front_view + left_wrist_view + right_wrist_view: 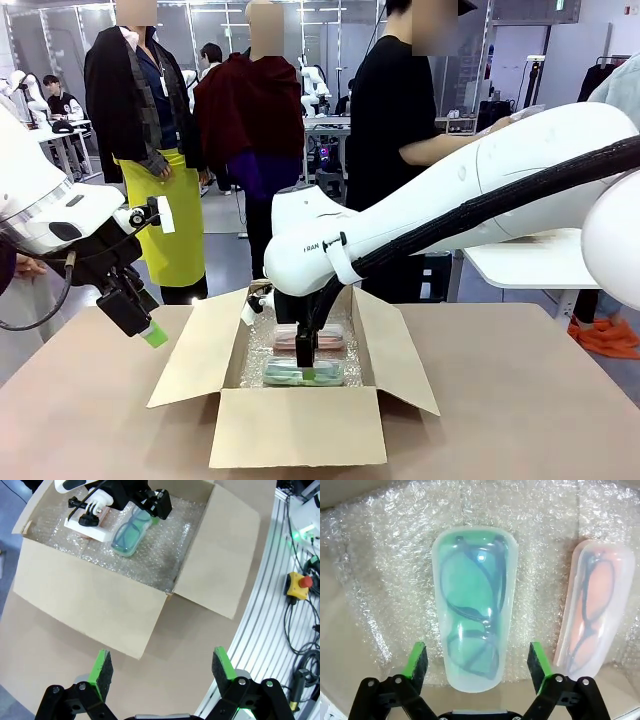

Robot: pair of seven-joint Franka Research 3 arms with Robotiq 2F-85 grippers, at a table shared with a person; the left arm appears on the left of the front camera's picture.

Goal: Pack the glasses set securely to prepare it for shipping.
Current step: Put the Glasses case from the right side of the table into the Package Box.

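Note:
An open cardboard box (300, 425) lined with bubble wrap (380, 555) stands mid-table. Both cases of the glasses set lie flat inside, side by side. The mint green case (472, 610) is nearer me and the pink case (594, 607) lies beyond it. My right gripper (477, 662) reaches down into the box and is open. Its green pads (416, 661) stand a little off each side of the green case. The front view shows this gripper (305, 360) over the green case (285, 374), with the pink case (330, 338) behind. My left gripper (161, 670) hovers open and empty outside the box's left flap (190, 355).
The box's four flaps are spread outward. A person in black stands behind the box at the far side (395, 120), and others stand farther back. A red emergency button (300, 585) and cables lie by the table's rail. A white table (520, 262) stands at the back right.

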